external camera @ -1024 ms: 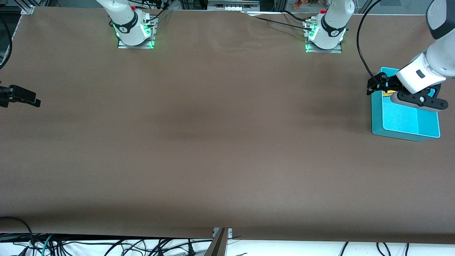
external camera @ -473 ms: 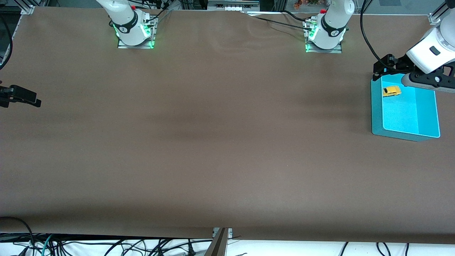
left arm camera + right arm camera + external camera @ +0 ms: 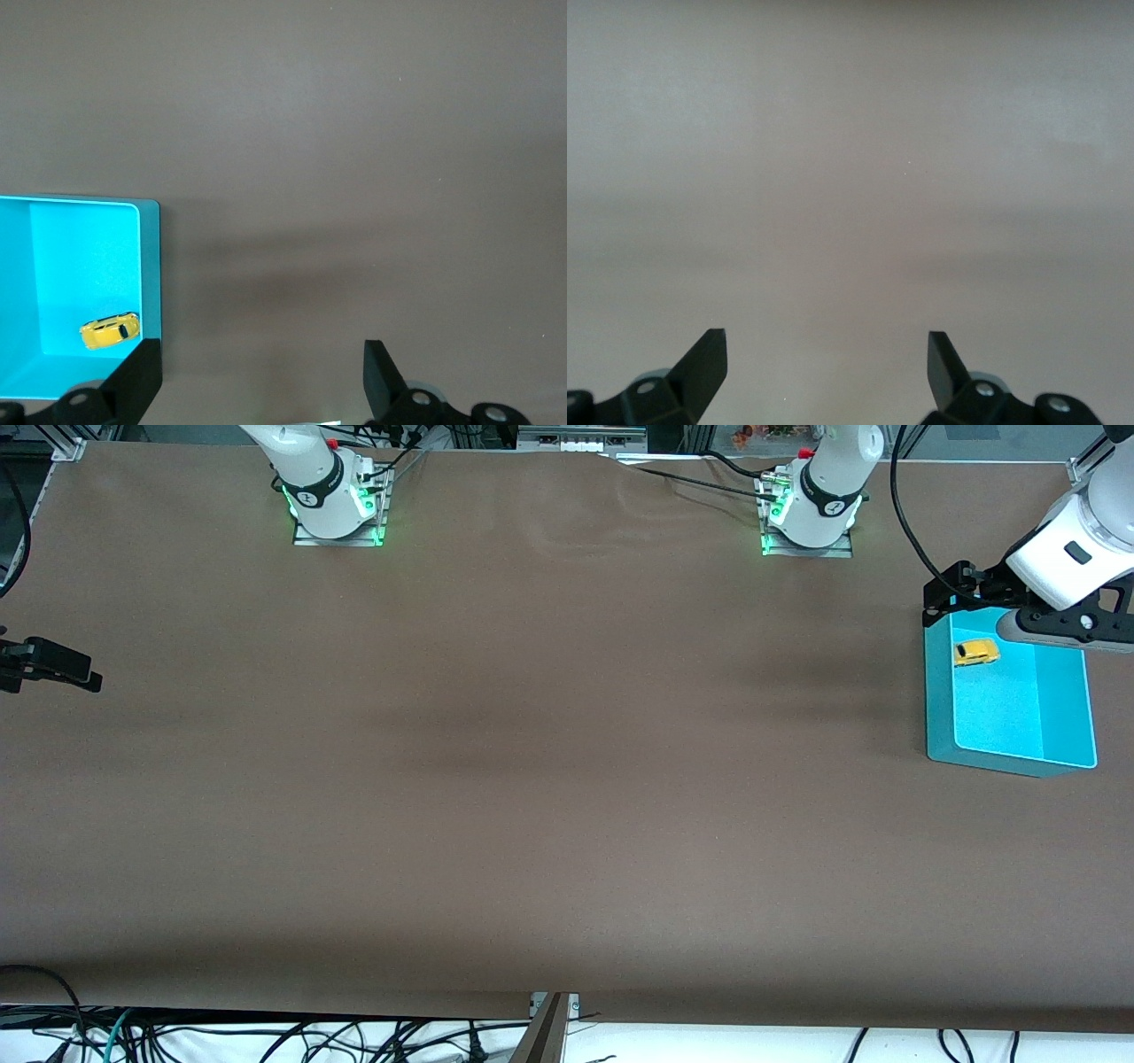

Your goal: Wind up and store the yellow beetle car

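Front view: yellow beetle car (image 3: 975,653) sits in the cyan bin (image 3: 937,717) at the left arm's end of the worktop, so I judge storing done. Left tool (image 3: 952,595) hangs released over the bin's rim. Right tool (image 3: 827,367) waits, released. Next: clear the arm. Winding can't be checked; right tool half cut off.

Front view: brown cloth-covered table (image 3: 532,779) being overlooked from high. Wrist views: facing downward; turquoise plastic bin (image 3: 939,717) (image 3: 149,266) being seen only in left's.

A brown table (image 3: 532,779) carries a turquoise bin (image 3: 939,717), apparently plastic, at the left arm's end.
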{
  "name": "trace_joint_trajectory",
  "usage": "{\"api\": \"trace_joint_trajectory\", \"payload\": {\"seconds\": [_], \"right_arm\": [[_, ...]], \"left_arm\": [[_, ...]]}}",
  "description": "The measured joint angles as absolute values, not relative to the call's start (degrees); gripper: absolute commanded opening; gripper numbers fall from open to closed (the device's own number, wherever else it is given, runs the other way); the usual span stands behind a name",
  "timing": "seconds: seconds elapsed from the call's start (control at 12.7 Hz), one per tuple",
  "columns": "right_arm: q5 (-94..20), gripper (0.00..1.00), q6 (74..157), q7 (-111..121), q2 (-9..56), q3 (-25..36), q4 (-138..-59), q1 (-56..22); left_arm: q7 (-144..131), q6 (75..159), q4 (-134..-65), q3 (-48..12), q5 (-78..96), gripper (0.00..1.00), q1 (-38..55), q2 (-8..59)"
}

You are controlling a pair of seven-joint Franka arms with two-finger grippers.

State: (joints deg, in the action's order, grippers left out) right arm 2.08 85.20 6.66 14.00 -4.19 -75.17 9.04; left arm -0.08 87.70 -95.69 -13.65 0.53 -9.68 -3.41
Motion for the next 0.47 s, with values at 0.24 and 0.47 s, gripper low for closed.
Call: {"api": "trace_joint_trajectory", "payload": {"seconds": [0.24, 0.47], "right_arm": [[2.11, 1.00, 85.20, 6.66, 14.00, -4.19, -75.17, 9.01], [2.12, 1.00, 85.20, 6.66, 14.00, -4.19, -75.17, 9.00]], "left_arm": [[-4.25, 87.70, -95.54, -13.66, 0.53, 1.00, -9.68, -3.42], [-4.39, 87.70, -95.54, -13.56, 0.53, 1.00, -9.75, -3.42]]}}
